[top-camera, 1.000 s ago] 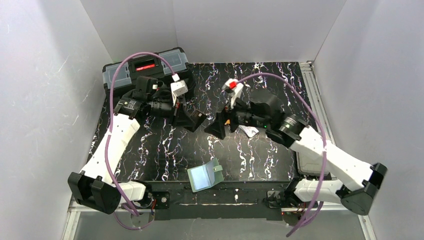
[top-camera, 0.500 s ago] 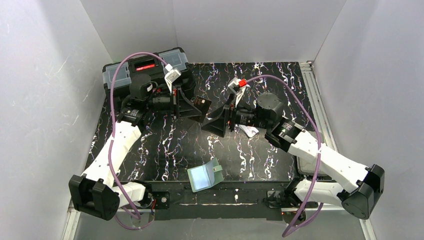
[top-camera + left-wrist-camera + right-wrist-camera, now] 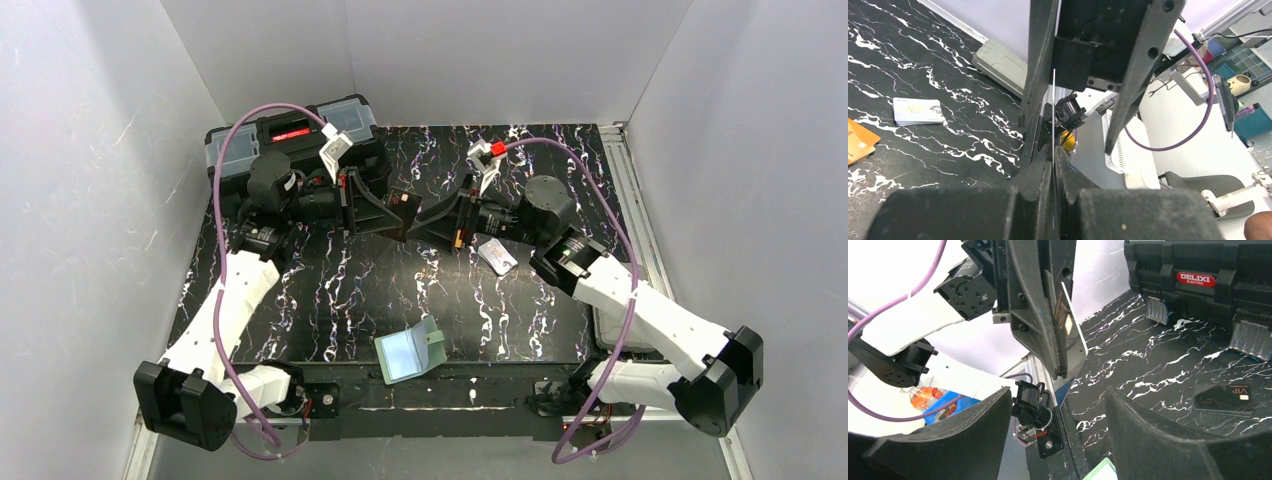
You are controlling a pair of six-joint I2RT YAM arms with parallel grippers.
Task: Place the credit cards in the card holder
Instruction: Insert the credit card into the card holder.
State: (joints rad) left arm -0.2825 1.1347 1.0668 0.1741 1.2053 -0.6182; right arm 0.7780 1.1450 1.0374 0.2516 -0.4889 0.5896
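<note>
My left gripper (image 3: 402, 213) is shut on a dark credit card (image 3: 404, 205) with a gold chip (image 3: 1067, 324), holding it above the table's far middle. Edge-on, that card (image 3: 1053, 110) runs between the shut jaws of the left gripper (image 3: 1053, 150). My right gripper (image 3: 428, 216) faces it, open, and its fingers (image 3: 1140, 60) straddle the card's free end without touching. A white card (image 3: 497, 256) lies under the right wrist. The left wrist view also shows an orange card (image 3: 858, 142). The mint-green card holder (image 3: 410, 352) lies open at the near edge.
A big black toolbox (image 3: 290, 135) stands at the back left, right behind the left arm. A black VIP card (image 3: 1223, 397) lies on the table before the toolbox (image 3: 1198, 280). Grey walls close in three sides of the marbled table (image 3: 330, 290).
The left gripper has lifted the dark card up. The right gripper has risen toward it until its fingers straddle the card, and its jaws have narrowed somewhat.
</note>
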